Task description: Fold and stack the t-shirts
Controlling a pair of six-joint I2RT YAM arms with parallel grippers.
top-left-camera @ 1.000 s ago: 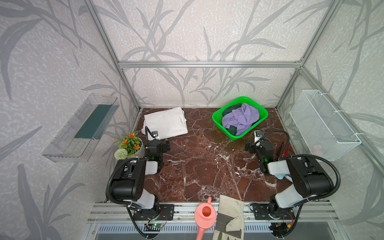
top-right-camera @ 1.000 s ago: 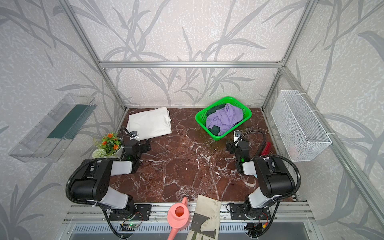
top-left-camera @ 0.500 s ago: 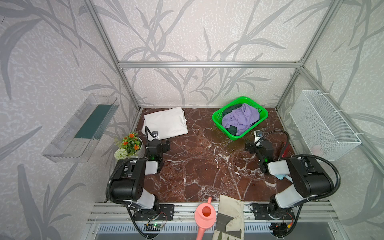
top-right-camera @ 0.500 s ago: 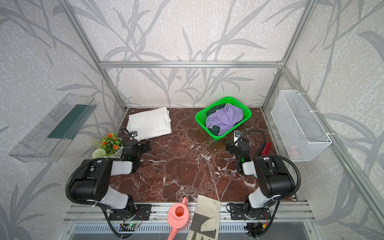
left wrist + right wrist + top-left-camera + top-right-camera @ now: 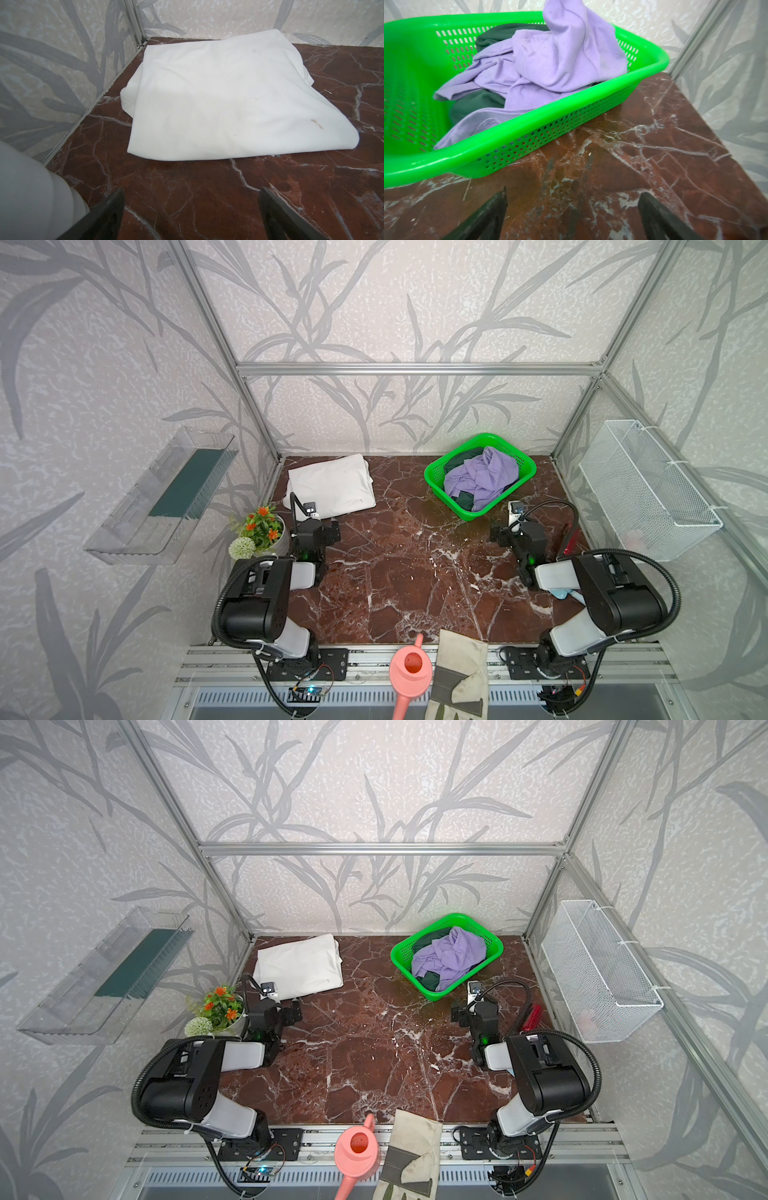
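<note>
Three tees show in both top views. Two sit in the green basket (image 5: pixel 471 515) at the back of the counter (image 5: pixel 395 572): the purple tee (image 5: pixel 484 479) is crumpled on top, and the green tee (image 5: pixel 459 460) lies under it, showing at the basket's far and near ends. The white tee (image 5: pixel 332 487) lies folded flat on the counter, well to the left of the basket. The right gripper (image 5: pixel 516 531) sits low just in front of the basket's near corner, apart from it. The left gripper (image 5: pixel 316 530) is far to the left of the basket, just in front of the white tee. From above I cannot tell how either gripper's jaws stand. A potted plant (image 5: pixel 261 531) stands further left still. A pink watering can (image 5: pixel 409 668) and a glove (image 5: pixel 459 672) lie at the counter's front edge, well in front of the basket.

Left wrist view: the white tee (image 5: pixel 228 93) fills the middle, folded, with a small brown stain near one corner. The fingers (image 5: pixel 112 207) of the left gripper (image 5: pixel 191 190) are spread wide over bare counter, short of the tee and holding nothing.

Right wrist view: the basket (image 5: pixel 529 143) rests on the counter. The purple tee (image 5: pixel 560 62) is heaped inside, lapping the rim, with the green tee (image 5: pixel 477 104) beneath. The right gripper (image 5: pixel 573 193) is spread wide over bare counter near the basket's wall, empty.
</note>
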